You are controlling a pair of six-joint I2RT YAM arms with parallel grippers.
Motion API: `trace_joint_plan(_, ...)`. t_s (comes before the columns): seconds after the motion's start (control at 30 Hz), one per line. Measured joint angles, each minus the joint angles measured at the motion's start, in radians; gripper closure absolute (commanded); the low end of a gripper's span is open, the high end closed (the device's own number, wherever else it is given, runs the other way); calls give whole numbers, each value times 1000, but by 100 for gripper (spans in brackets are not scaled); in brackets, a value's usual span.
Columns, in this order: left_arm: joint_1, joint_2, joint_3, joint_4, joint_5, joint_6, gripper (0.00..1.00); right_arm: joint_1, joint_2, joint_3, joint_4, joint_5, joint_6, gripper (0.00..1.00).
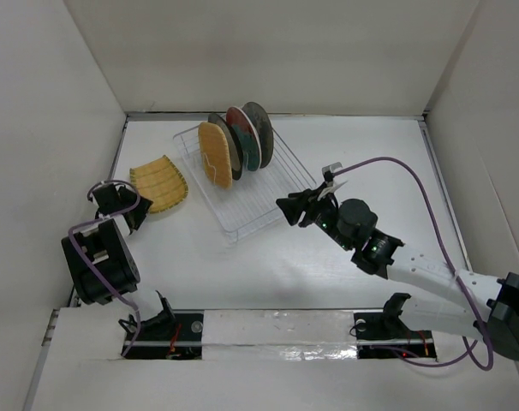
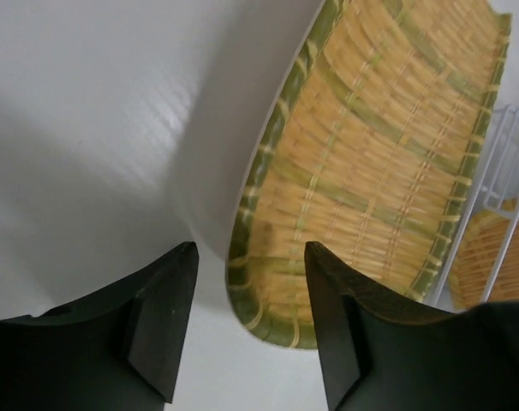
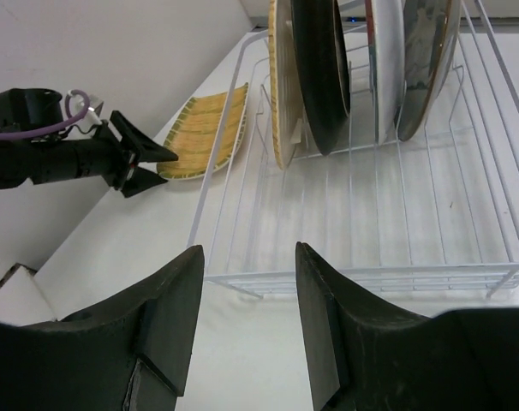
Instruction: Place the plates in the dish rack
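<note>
Left of the dish rack (image 1: 242, 210), the left gripper (image 2: 251, 257) has its fingers spread with the edge of a plate between them. It is poised at the near edge of the fan-shaped plate (image 1: 159, 182), which lies flat on the table (image 1: 379, 163) near the rack's left wall. This is the one plate not yet loaded. Its rim sits low against the surface, so the likely failure is the fingers skidding over the ribbing, or shoving the plate toward the rack instead of catching it.

Inside the rack, at its far end, four plates (image 1: 241, 141) stand on edge between the prongs. The round yellow plate (image 1: 213, 156) is the one nearest the free near half. A fan plate swung in carelessly could strike it and topple the row.

Right of the rack, the right gripper (image 3: 247, 257) hovers with fingers spread and empty, close to the rack's near right corner. A bump there could shift the light frame.
</note>
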Motion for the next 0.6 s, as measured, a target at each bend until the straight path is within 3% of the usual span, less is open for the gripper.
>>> trace_joint_plan(0.1, 0, 53, 2, 87, 21, -35, 68, -11, -3, 0, 0, -13, 2, 48)
trace_joint_plan(0.13, 0, 68, 1, 112, 27, -48, 95, -16, -4, 0, 0, -16, 3, 48)
trace_joint_plan(0.17, 0, 80, 1, 126, 23, -60, 100, -19, -5, 0, 0, -18, 4, 48)
trace_joint_plan(0.27, 3, 77, -1, 204, 67, -100, 100, -25, -5, 0, 0, -21, 4, 48)
trace_joint_plan(0.4, 33, -7, -37, 165, 30, -102, 100, -26, -5, 0, -1, -22, 4, 47)
trace_joint_plan(0.53, 95, -243, -63, 19, -33, -86, 100, -26, -4, 6, -13, -30, 4, 46)
trace_joint_plan(0.6, 104, -376, -64, -18, -77, -82, 100, -26, -1, 18, -25, -40, 4, 55)
